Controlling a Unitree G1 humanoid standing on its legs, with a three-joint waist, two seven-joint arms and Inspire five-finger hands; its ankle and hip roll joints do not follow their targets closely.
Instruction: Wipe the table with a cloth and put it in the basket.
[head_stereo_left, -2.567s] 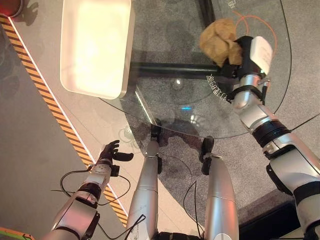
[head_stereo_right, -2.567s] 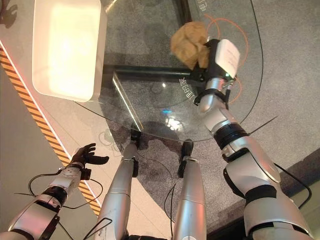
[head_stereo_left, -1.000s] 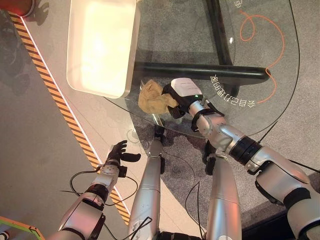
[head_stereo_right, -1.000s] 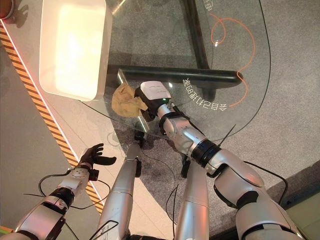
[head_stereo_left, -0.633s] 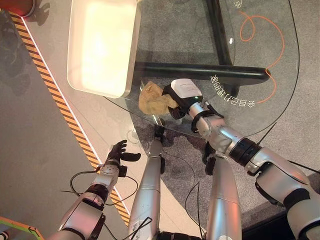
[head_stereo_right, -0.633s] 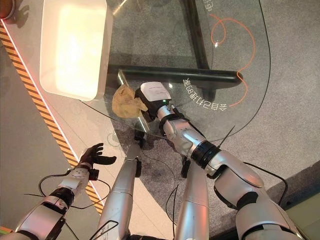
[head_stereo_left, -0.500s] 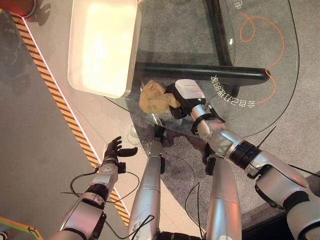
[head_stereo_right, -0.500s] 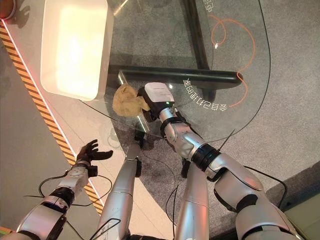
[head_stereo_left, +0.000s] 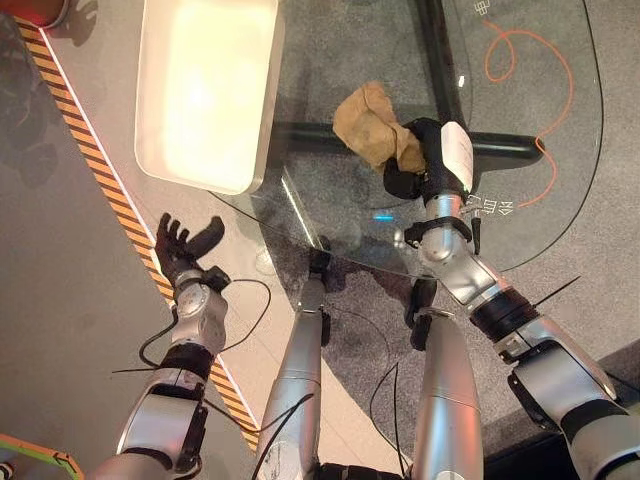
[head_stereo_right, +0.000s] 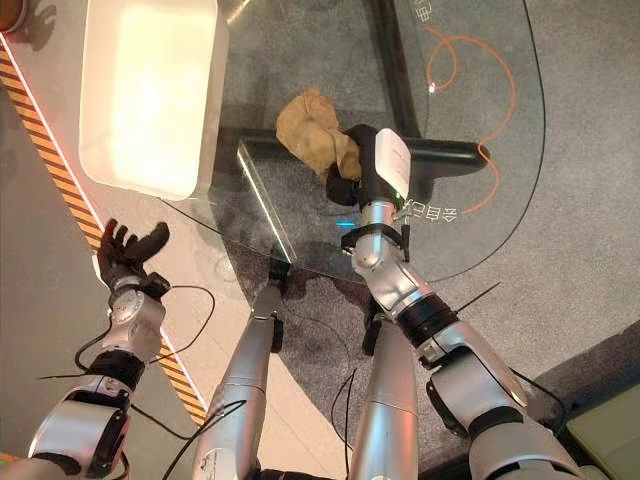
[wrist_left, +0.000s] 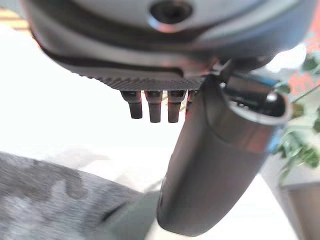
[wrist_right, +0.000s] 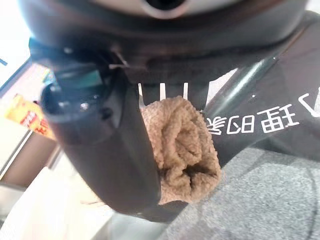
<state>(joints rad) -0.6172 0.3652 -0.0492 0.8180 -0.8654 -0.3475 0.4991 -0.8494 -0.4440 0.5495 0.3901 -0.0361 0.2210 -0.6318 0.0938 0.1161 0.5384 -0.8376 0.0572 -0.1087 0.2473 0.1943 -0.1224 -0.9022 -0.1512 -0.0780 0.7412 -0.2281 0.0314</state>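
Observation:
My right hand (head_stereo_left: 415, 165) is shut on a crumpled tan cloth (head_stereo_left: 372, 125) over the middle of the round glass table (head_stereo_left: 520, 235). In the right wrist view the cloth (wrist_right: 182, 150) bulges out between thumb and fingers. The cloth hangs out to the left of the hand, above the black bar under the glass. A white basket (head_stereo_left: 205, 90) stands at the table's back left, partly over the rim. My left hand (head_stereo_left: 183, 247) is raised beside the table's left side, off the glass, with fingers spread straight and nothing in it.
An orange line (head_stereo_left: 535, 90) loops on the glass at the back right. A black and yellow striped line (head_stereo_left: 95, 165) runs along the floor on the left. Black table legs (head_stereo_left: 440, 60) cross beneath the glass.
My right hand has carried the cloth from the table's near left edge back to the middle, to the right. My left hand has risen and turned its fingers upward.

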